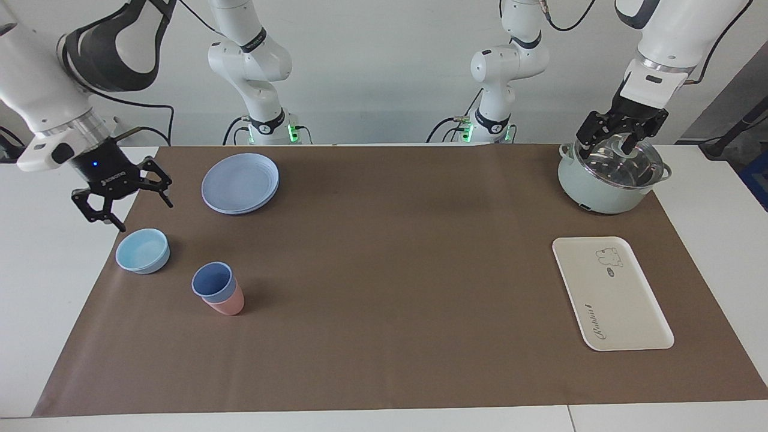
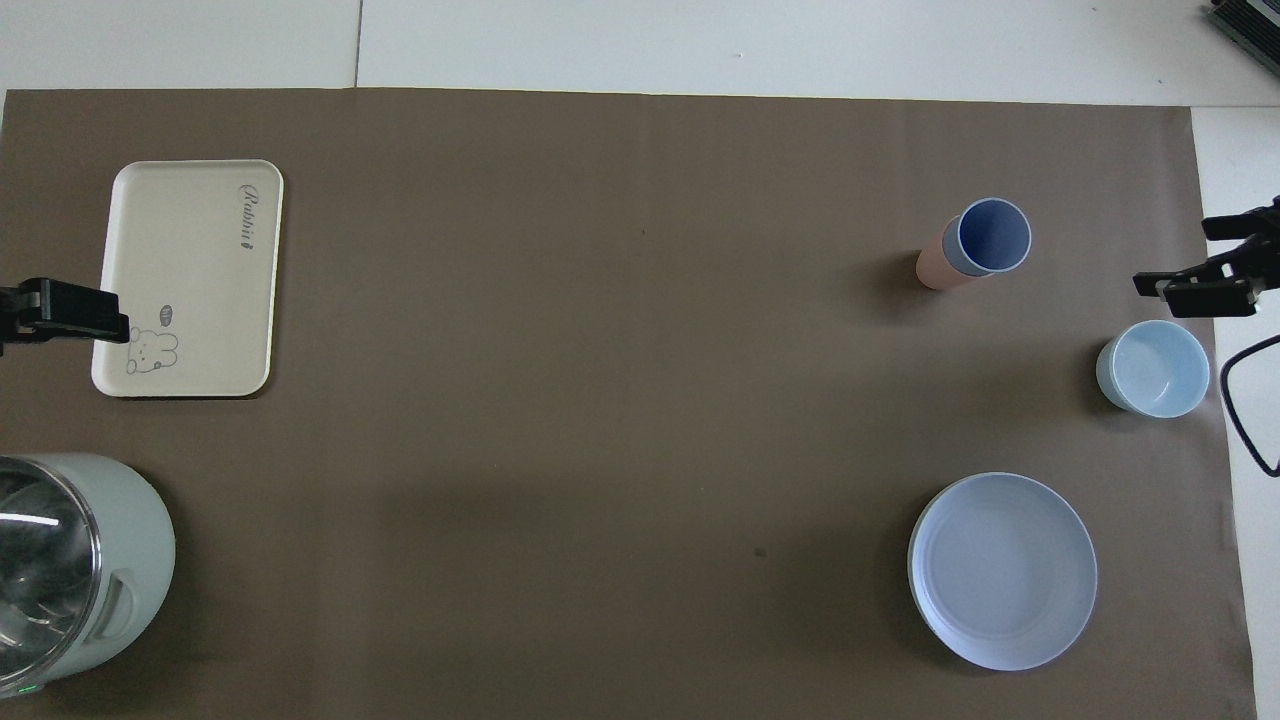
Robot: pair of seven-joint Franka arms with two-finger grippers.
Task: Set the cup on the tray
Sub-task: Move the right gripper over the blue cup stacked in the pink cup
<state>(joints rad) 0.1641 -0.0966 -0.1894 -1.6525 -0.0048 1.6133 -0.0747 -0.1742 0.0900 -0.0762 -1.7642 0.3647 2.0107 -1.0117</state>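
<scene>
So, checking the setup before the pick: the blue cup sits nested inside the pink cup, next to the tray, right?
Not next to the tray. The facing view shows the blue cup nested in the pink cup at the right arm's end of the table, near the light-blue bowl.

matt plastic cup (image 1: 212, 281), smooth cream tray (image 1: 624, 312), matt brown paper mat (image 1: 390, 300), glossy glass pot lid (image 1: 624, 163)

Cup (image 1: 212, 281): purple-blue, darker blue inside. Pink cup (image 1: 227, 305) under it. Tray (image 1: 618, 303): cream-white, small bear drawing, curly writing. Bowl (image 1: 143, 251): light blue. Plate (image 1: 240, 182): pale blue. Pot (image 1: 600, 189): mint green, shiny lid. Mat (image 1: 390, 270): brown. Worktop (image 1: 48, 270): white.
</scene>
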